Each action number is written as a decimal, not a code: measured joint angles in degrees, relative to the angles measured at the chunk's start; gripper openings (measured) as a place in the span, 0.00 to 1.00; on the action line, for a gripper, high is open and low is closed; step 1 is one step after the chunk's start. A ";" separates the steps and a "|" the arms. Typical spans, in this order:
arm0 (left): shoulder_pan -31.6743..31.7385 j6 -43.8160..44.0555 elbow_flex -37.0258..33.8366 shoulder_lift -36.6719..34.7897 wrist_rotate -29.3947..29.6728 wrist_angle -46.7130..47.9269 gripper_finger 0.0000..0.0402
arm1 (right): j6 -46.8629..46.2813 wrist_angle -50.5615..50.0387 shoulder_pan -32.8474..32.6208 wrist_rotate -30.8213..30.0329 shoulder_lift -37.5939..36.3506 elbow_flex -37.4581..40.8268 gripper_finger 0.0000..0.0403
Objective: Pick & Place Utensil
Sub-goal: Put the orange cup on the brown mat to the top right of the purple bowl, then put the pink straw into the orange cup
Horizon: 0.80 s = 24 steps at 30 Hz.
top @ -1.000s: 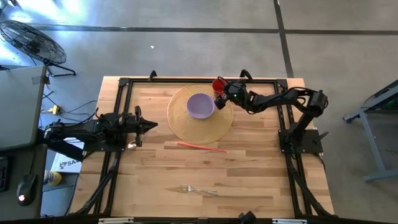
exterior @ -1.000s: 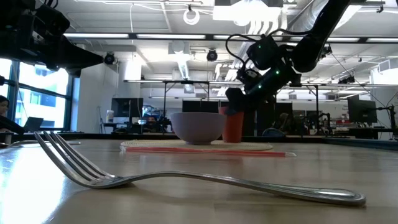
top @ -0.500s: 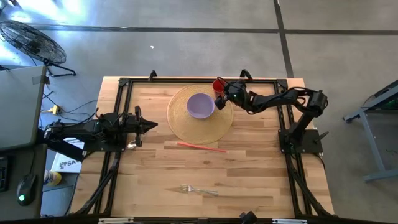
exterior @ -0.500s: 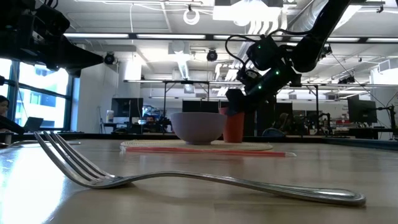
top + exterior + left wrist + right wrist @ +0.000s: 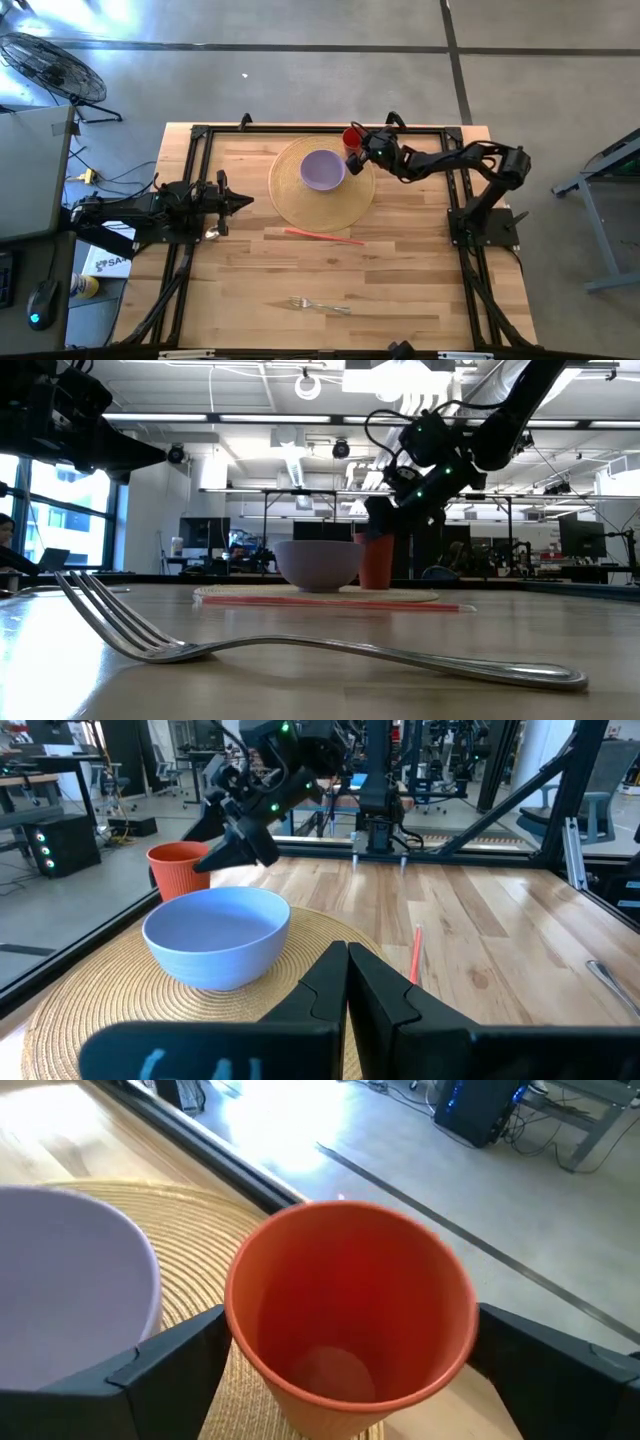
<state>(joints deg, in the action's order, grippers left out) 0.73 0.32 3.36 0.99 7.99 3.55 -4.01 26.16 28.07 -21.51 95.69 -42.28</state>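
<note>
The small silver fork [image 5: 320, 305] lies flat on the wood near the table's near edge, and it fills the foreground of the low view [image 5: 300, 645]. No gripper is near it. My right gripper [image 5: 352, 1325] is open at the far side of the table. Its fingers stand on either side of a red cup [image 5: 351, 136] just beyond the purple bowl [image 5: 322, 170]. My left gripper [image 5: 347, 965] is shut and waits at the left side of the table [image 5: 245, 201], pointing toward the bowl. My right gripper has one finger [image 5: 180, 1355] on each side of the red cup's upper wall [image 5: 350, 1310], coming at it slanting from above. The cup stands upright on the table. I cannot tell whether the fingers touch it.
The bowl sits on a round woven placemat [image 5: 290, 195]. A thin red-pink straw [image 5: 325, 236] lies between the mat and the fork. A black frame rail [image 5: 190, 250] runs around the table's edges. Bare wood surrounds the fork.
My right gripper has risen slightly beside the red cup. The fork, the straw, the bowl and the left arm have kept still.
</note>
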 joint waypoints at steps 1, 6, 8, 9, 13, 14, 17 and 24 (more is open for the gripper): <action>-0.02 0.00 0.00 0.00 0.00 0.00 0.02 | 0.00 -0.34 -0.13 0.02 -0.66 0.00 0.99; 0.00 0.00 0.00 -0.02 0.00 0.00 0.02 | 1.16 -3.32 -1.43 -1.15 -4.48 -0.04 0.99; -0.01 0.00 0.00 -0.01 0.00 0.00 0.02 | 1.80 -5.24 -2.23 -2.86 -6.50 -0.04 0.99; -0.01 0.00 0.00 -0.01 0.00 0.00 0.02 | 2.22 -6.47 -2.60 -3.56 -7.59 -0.04 0.99; -0.01 0.00 0.00 -0.02 0.00 0.00 0.02 | 3.16 -11.25 -4.72 -7.12 -12.77 -0.04 0.99; -0.01 0.00 0.00 -0.01 0.01 0.00 0.02 | 3.32 -12.71 -5.43 -8.05 -14.16 -0.04 0.99; 0.00 0.00 0.00 0.00 0.00 0.00 0.02 | 3.34 -17.63 -8.41 -9.94 -18.66 -0.04 0.99; 0.00 0.00 0.00 -0.02 0.00 0.00 0.02 | -1.32 -22.06 -22.31 -9.48 -23.33 -0.04 0.99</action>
<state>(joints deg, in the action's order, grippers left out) 0.73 0.32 3.36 0.97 7.99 3.55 -5.33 4.10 5.76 -31.00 72.37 -42.33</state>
